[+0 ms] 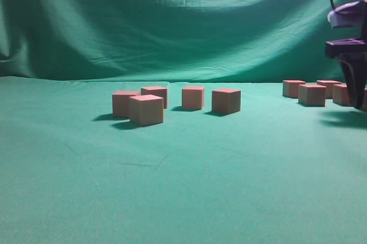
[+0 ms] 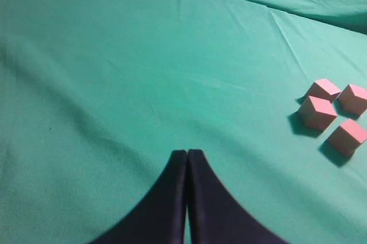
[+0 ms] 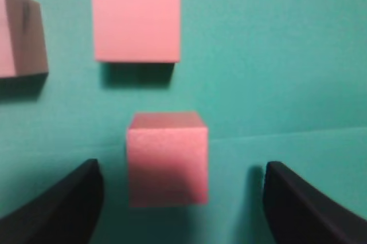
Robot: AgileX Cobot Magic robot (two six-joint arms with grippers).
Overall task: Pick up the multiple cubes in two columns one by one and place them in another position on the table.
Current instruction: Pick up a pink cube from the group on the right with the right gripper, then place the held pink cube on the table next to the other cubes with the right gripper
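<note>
My right gripper (image 3: pixel 179 198) hangs wide open, straddling 1 cube (image 3: pixel 166 158) on the table (image 3: pixel 287 55) so closing will pinch its sides. My left gripper (image 2: pixel 187 158) rests shut, clear of 4 cubes (image 2: pixel 334 113).

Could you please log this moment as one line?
right gripper: open, straddling a cube, not gripping | left gripper: shut, idle over table
</note>
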